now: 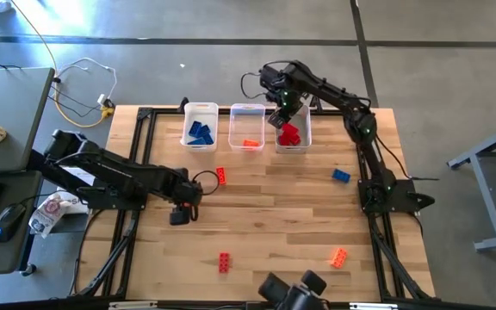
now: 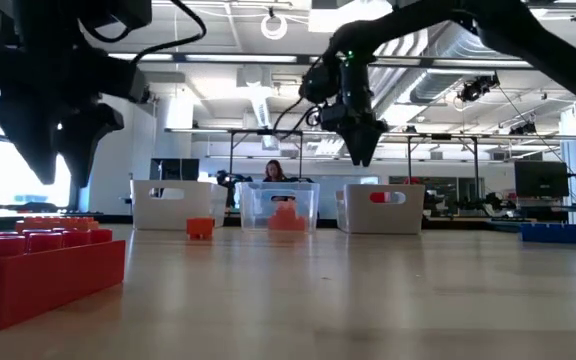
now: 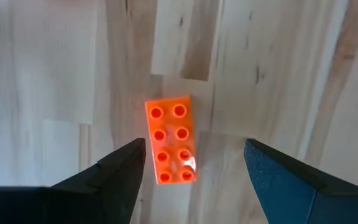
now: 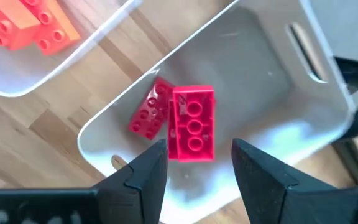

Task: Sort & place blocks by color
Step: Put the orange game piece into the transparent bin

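Right hand (image 4: 194, 165) above red block (image 4: 193, 124).

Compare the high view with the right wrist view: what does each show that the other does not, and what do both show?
Only the high view: the bin of blue blocks, the left gripper low over the table, and loose blocks on the wood.
Only the right wrist view: a red block below the right gripper's parted fingers.
Both: the bin of red blocks and the orange one beside it.

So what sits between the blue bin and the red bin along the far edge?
The bin holding orange blocks stands between the bin of blue blocks and the bin of red blocks, all in one row. The high view shows it.
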### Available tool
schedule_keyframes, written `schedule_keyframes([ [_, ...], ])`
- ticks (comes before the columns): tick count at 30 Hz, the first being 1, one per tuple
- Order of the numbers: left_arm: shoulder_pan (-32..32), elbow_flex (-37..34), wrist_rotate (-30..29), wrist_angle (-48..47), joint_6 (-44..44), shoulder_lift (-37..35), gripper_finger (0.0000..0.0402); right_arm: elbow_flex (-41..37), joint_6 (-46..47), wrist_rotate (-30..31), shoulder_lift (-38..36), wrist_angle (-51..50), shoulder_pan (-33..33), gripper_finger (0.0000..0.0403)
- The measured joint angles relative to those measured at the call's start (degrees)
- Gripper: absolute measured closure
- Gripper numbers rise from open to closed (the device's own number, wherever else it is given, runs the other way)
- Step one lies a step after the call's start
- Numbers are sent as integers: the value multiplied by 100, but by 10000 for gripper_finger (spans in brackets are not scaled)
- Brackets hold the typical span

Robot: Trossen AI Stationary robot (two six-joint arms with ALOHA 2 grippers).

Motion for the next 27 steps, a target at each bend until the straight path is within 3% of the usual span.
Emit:
schedule_keyframes([
  [27, 624, -4, 85, 108, 252, 1415, 140, 4, 288, 330, -1297, 22, 1352, 238],
])
